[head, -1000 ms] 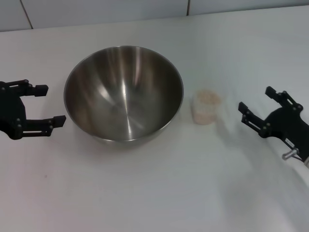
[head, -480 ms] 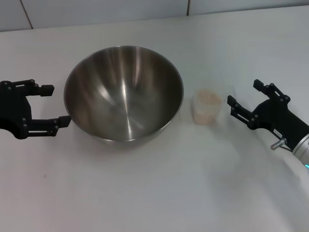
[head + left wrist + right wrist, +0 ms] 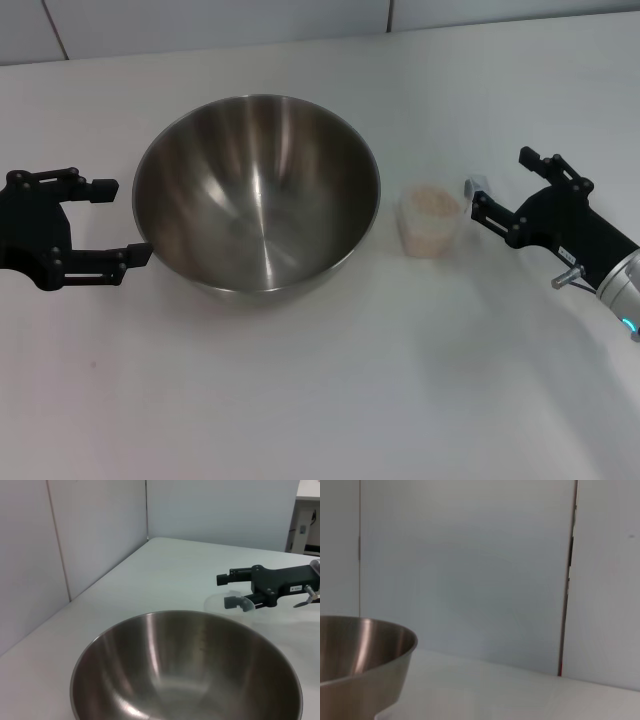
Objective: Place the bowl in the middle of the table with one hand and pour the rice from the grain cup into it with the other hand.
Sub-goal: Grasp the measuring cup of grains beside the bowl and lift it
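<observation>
The right gripper (image 3: 499,187), jaws spread, should straddle the small clear piece beside the grain cup (image 3: 430,220) just ahead without tipping its rice (image 3: 431,201), while the open left gripper (image 3: 110,220) brackets the bowl (image 3: 257,190) rim.

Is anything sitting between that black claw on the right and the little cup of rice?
Yes: a small clear piece separates the open right gripper from the small clear plastic grain cup.

One bowl (image 3: 256,190), one grain cup (image 3: 430,221) — rice (image 3: 431,201) inside, seemingly — two claws — left (image 3: 115,220), right (image 3: 497,184)
</observation>
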Robot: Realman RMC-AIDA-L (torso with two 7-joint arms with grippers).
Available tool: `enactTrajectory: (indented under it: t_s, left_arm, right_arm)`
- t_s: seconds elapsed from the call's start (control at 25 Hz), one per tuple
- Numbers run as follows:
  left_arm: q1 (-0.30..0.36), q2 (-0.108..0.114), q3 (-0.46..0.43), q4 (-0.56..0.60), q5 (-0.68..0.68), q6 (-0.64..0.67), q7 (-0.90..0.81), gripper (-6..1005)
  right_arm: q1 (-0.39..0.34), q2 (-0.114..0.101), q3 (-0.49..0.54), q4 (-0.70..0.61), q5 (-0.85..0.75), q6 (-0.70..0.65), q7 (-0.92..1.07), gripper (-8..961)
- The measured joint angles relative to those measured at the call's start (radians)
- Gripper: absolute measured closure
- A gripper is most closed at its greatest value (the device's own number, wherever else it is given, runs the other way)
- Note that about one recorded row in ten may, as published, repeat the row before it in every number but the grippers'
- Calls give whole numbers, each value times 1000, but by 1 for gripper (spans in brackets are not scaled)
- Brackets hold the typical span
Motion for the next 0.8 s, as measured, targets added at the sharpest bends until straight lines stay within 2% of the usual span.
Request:
enactTrajectory:
  t_s: [0.36,0.48,0.8]
  left_arm:
    - [1,0,0,0,0,-1,0,167]
    - [0,0,1,0,0,-1,0,167]
    - [-2,0,1,0,0,-3,0,167]
  right_arm:
    - [6,0,3,10,1,-7,-12,196]
    - [8,0,12,22,2,-10,-39,438]
    - [17,0,33,46,4,-24,-79,585]
